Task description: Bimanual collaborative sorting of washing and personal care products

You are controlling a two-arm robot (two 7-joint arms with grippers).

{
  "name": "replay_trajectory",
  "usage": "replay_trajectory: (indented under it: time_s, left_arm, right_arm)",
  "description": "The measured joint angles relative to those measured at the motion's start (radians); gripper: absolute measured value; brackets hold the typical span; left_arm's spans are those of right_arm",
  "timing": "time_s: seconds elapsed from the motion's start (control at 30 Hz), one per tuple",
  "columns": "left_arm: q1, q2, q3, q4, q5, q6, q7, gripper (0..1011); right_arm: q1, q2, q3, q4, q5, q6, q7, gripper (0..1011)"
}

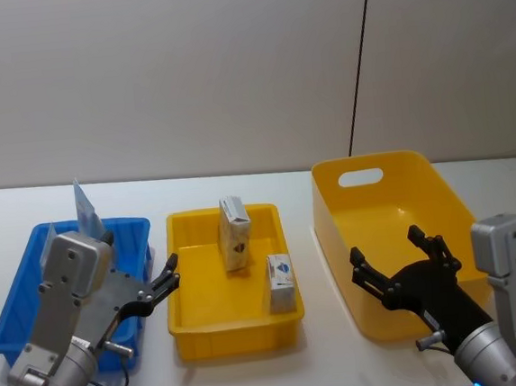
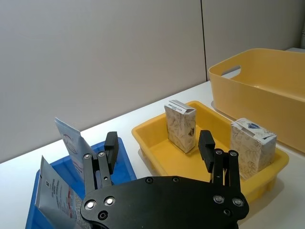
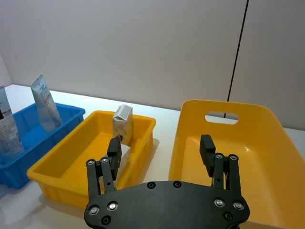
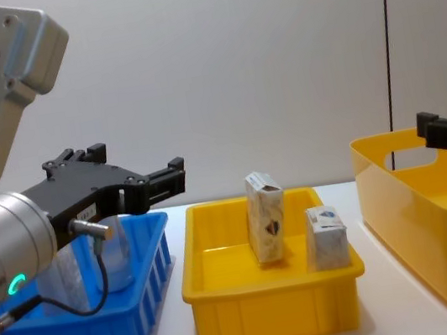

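Observation:
Two printed cartons stand in the shallow yellow tray (image 1: pixel 186 321): a taller one (image 1: pixel 234 234) (image 4: pixel 265 216) at the back and a shorter one (image 1: pixel 281 282) (image 4: pixel 327 238) nearer the front right. A pale tube (image 1: pixel 85 208) (image 2: pixel 69 138) leans upright in the blue bin (image 1: pixel 15 309), with a second tube (image 2: pixel 55 198) beside it. My left gripper (image 1: pixel 162 287) (image 2: pixel 158 148) hovers open and empty between the blue bin and the tray. My right gripper (image 1: pixel 399 257) (image 3: pixel 160 150) hangs open and empty over the near left wall of the large yellow bin (image 1: pixel 439 191).
The three containers stand in a row on a white table (image 1: pixel 239 181), close to a plain wall. Narrow gaps of bare tabletop separate them. The large yellow bin (image 3: pixel 238 143) has a handle slot in its far wall. A dark seam (image 1: pixel 359 58) runs down the wall.

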Motion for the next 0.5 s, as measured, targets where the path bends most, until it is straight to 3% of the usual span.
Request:
replay_trajectory:
  time_s: [0.5]
  left_arm:
    - [0.0,0.0,0.0,0.0,0.0,0.0,0.0,1001]
  right_arm:
    - [0.0,0.0,0.0,0.0,0.0,0.0,0.0,1004]
